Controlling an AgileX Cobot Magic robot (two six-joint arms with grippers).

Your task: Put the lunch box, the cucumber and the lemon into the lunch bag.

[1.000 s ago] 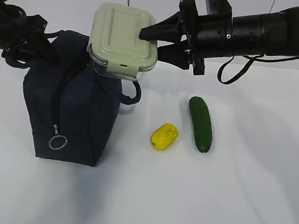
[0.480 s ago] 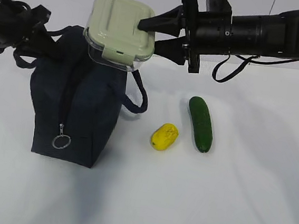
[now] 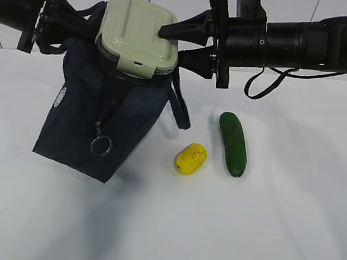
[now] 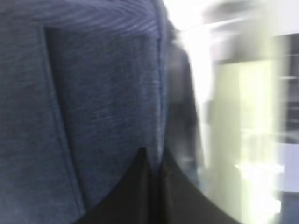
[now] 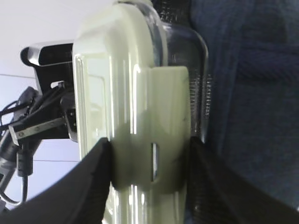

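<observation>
The right gripper (image 3: pixel 173 41) clamps the lunch box (image 3: pixel 138 35) at its lid clip, just above the tilted lunch bag (image 3: pixel 100 123); the left gripper (image 3: pixel 79 25), pinched shut on navy fabric, hoists the bag's top; lower the box level through the mouth; lemon (image 3: pixel 191 158) and cucumber (image 3: pixel 232 143) wait on the table (image 3: pixel 261 237).

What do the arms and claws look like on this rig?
Both arms are matte black. The right arm is a thick cylinder ending in a black flange with small screws, its claw has tapered, pointed fingers, and a thin black cable loops below it. The left claw is black too, with cabling behind.
</observation>
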